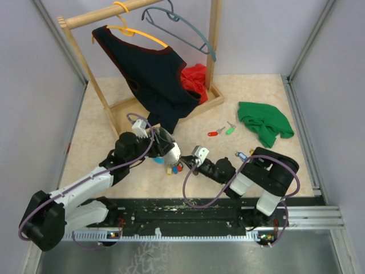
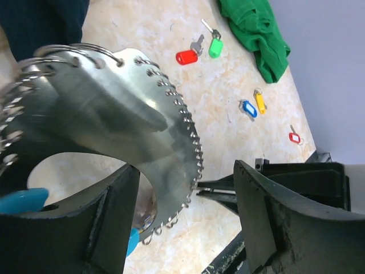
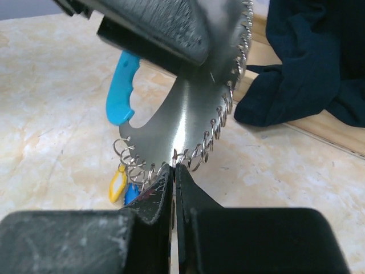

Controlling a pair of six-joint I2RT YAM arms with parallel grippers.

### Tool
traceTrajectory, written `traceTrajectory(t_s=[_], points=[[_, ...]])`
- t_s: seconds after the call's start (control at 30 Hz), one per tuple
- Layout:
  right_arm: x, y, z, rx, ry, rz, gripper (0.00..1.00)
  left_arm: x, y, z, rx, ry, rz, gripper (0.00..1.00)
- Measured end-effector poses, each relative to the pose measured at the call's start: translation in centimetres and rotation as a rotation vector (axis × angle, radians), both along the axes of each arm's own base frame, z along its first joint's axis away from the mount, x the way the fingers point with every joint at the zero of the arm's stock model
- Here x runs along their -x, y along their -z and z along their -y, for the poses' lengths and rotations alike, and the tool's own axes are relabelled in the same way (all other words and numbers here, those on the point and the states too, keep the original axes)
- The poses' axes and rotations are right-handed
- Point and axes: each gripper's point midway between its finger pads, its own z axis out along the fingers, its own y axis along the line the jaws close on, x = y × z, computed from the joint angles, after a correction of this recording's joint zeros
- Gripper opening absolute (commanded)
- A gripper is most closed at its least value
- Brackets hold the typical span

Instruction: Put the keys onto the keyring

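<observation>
Right fingers (image 3: 155, 202) pinched at keyring (image 3: 188, 114) edge; left fingers' (image 2: 108, 228) hold unclear; left view adds keys (image 2: 186, 57).

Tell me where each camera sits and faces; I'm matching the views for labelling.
Top external: above, behind the bases, looking down on the table; left arm, right arm show.
Left wrist: on its arm, faces across the keyring toward loose keys; left claw shows.
Right wrist: on its arm, faces the keyring's edge; right claw shows.
All three share the keyring.
</observation>
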Motion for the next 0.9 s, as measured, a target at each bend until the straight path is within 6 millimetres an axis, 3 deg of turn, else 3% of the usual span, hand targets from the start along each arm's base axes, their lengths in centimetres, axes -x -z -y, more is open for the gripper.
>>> traceTrajectory(t_s=[0.13,0.3,0.63,0.9], points=[[0.5,0.1,-0.5,0.016,-0.045,-0.023,0.0,-0.8,-0.3,-0.7,0.01,-0.014,0.01,0.72],[0.8,-0.7,-0.7,0.01,-0.072,-0.026,0.0,-1.3,1.7,-1.4,-0.009,-0.017,-0.056,0.73],[0.4,0.6,-0.1,0.078,-0.065,-0.091,0.0,-1.0,2.5,-1.7,-0.002,-0.012,-0.096,0.71],[0.5,0.6,0.0,0.112,-0.072,-0.12,0.0,-1.4,5.4,-1.8,-0.067,-0.018,-0.23,0.7]])
